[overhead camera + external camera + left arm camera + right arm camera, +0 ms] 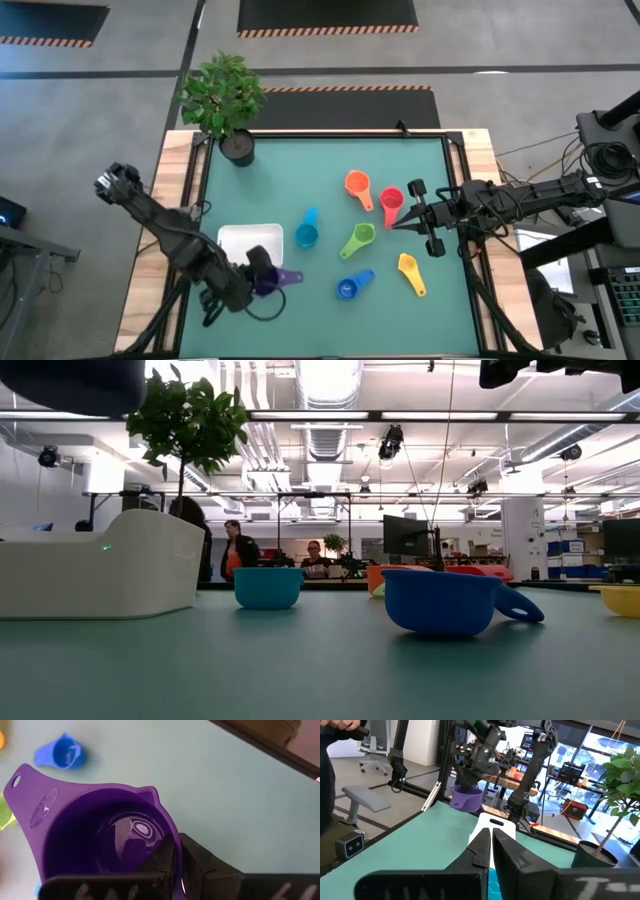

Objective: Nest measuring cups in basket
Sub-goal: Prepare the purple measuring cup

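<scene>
Your left claw is clamped on the rim of the purple cup. It holds the cup up off the table, right by the near right corner of the white basket. In the left wrist view you can see a finger pinching the wall of the cup, with the cup's flat handle sticking out away from the claw. In the right wrist view the purple cup hangs in the air under the left arm, just beside the basket.

Your right claw is squeezed shut with nothing in it. It sits over the right side of the green table, just beside the red cup.

The other cups lie on the table to the right of the basket. The light blue cup is nearest to it. The green cup is in the middle. The orange cup is farther back, next to the red one. The dark blue cup and the yellow cup are near the front edge.

A little plant in a dark pot stands at the far left corner of the table.

In the low view you can see people far back in the room.
</scene>
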